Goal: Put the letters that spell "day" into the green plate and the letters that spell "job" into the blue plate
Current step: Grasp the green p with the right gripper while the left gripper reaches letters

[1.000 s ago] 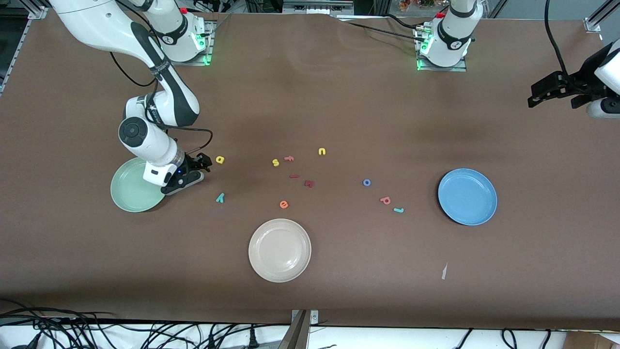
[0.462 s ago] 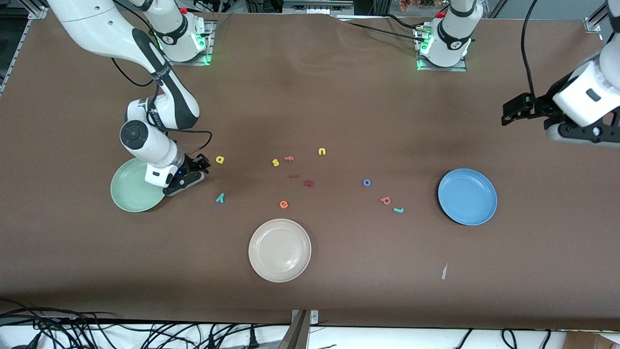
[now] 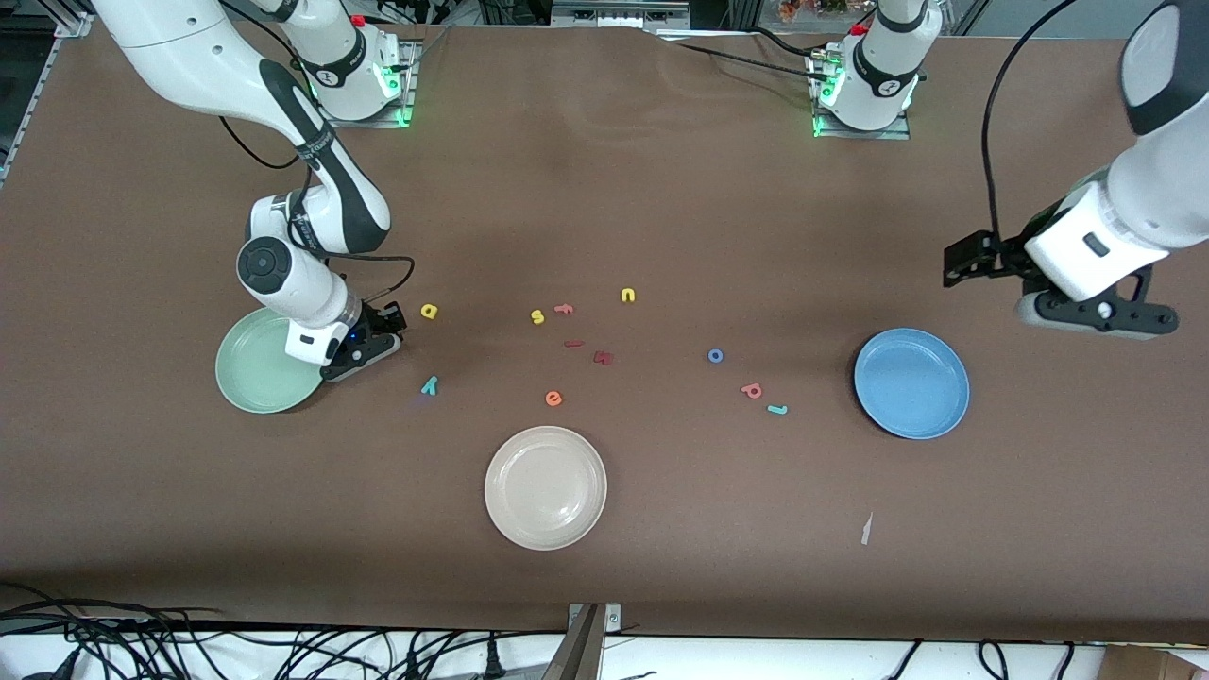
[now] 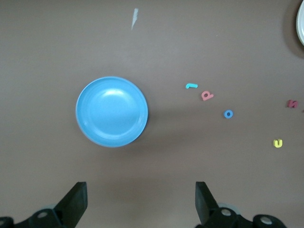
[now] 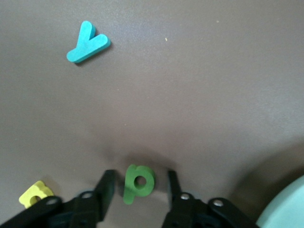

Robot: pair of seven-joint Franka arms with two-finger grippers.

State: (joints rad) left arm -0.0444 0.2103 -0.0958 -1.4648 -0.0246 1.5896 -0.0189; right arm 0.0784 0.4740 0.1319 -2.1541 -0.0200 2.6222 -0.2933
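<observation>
Step in hand: pick of first "day" letter, the olive-green "d" [image 5: 138, 183].

- Green plate [image 3: 247, 378]: toward the right arm's end of the table, nothing seen in it.
- Right gripper [image 3: 395, 319]: low at the table, about two o'clock of the green plate. Jaws drawn partway in and straddling the "d". A thin strip of table shows on each side of the letter, so I judge it not yet clamped.
- Yellow "a" [image 3: 430, 311]: just beside the gripper, at its three o'clock.
- Teal "y" [image 3: 430, 384]: at five o'clock of the gripper.
- Blue "o" [image 3: 715, 356], pink-red "b" [image 3: 752, 390], teal "j" [image 3: 777, 409]: on the table, near nine o'clock of the blue plate [image 3: 911, 382], which looks bare.
- Left gripper [image 4: 140, 204]: fully spread, empty, over the table at one o'clock of the blue plate.

Next move calls for: pinch shut on the "d", lift, short carry over the green plate's rim, release.
</observation>
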